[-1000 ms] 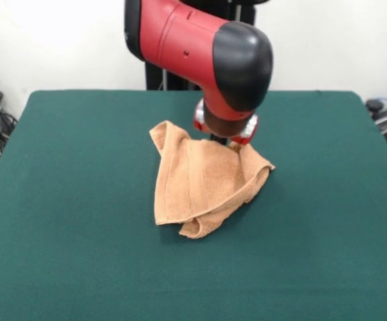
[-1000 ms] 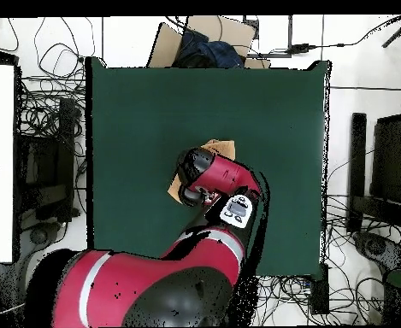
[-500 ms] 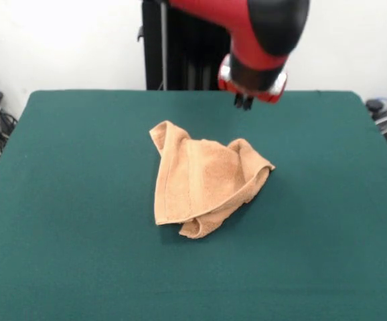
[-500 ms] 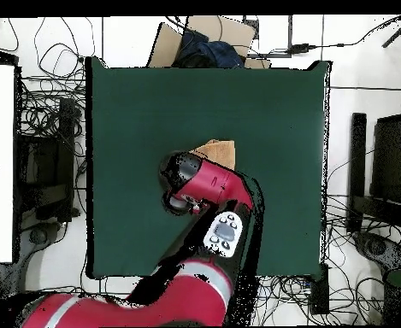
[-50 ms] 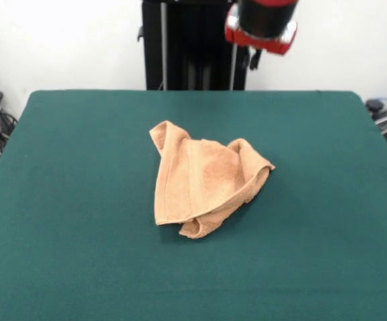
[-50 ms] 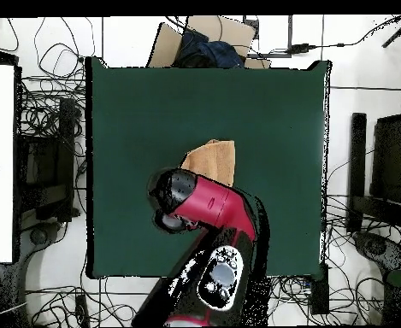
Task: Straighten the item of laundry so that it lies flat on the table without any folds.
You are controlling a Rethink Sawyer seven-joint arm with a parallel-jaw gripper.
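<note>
Front view: a peach-orange terry towel (image 5: 203,179) lies crumpled near the centre of the dark green table (image 5: 73,254), slightly below and right of the frame's middle. The towel is not flat. Its upper left corner rises to a rounded peak, its right side folds over into a curved lip, and a doubled flap rolls under at the lower edge. A woven band runs down the left portion as a faint vertical stripe. The cloth rests on the felt with bare green surface on every side.

The gripper (image 5: 254,60) hangs at the top of the frame, right of centre, below a red ring and a black wrist housing. It is well above and behind the towel and touches nothing. Only short dark tips show under the ring; whether the jaws stand apart or together cannot be told. Black upright rails stand behind it against a white wall.

Overhead view: the towel (image 6: 214,161) appears as an orange patch near the middle of the table (image 6: 135,102), its lower part hidden by the red and black arm (image 6: 205,205), which reaches up from the bottom of the frame. Cables (image 6: 41,111) crowd the floor at left and right, and a cardboard box (image 6: 173,43) sits beyond the upper table edge.
</note>
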